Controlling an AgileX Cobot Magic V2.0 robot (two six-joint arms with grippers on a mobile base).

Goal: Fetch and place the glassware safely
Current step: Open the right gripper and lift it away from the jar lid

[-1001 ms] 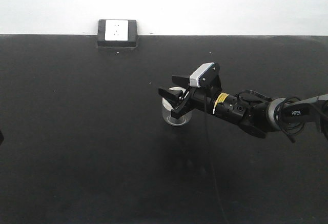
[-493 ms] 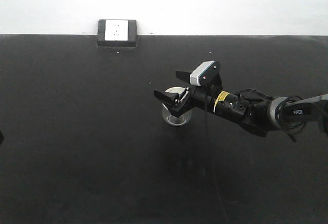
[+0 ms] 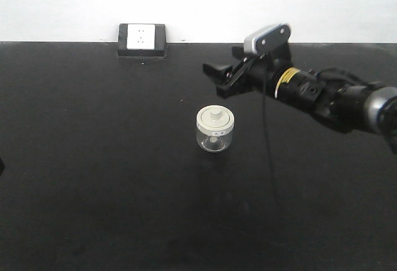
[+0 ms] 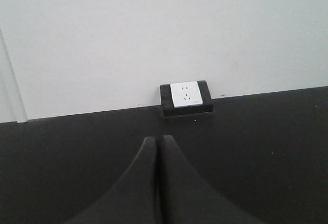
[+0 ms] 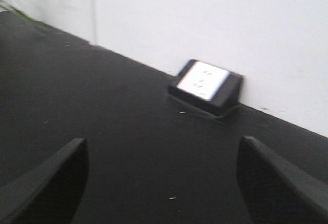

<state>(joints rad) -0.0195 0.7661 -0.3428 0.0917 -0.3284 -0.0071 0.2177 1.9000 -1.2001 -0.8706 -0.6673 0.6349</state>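
The glass jar [image 3: 214,128], small, squat and clear with a cream-white knobbed lid, stands upright on the black table [image 3: 93,172], free of any gripper. My right gripper [image 3: 221,77] is open and empty, above and behind the jar, a little to its right. In the right wrist view its two fingers stand wide apart [image 5: 163,142] with only bare table between them, and the jar is out of that view. My left gripper [image 4: 156,141] is shut with nothing in it and faces the back wall. The jar is out of its view too.
A black box with a white socket plate [image 3: 142,39] sits at the table's back edge against the white wall. It also shows in the left wrist view [image 4: 185,97] and in the right wrist view [image 5: 205,83].
My right gripper, which was around the jar, opened wider and then rose away up and back to the right. The jar stayed in place on the table.
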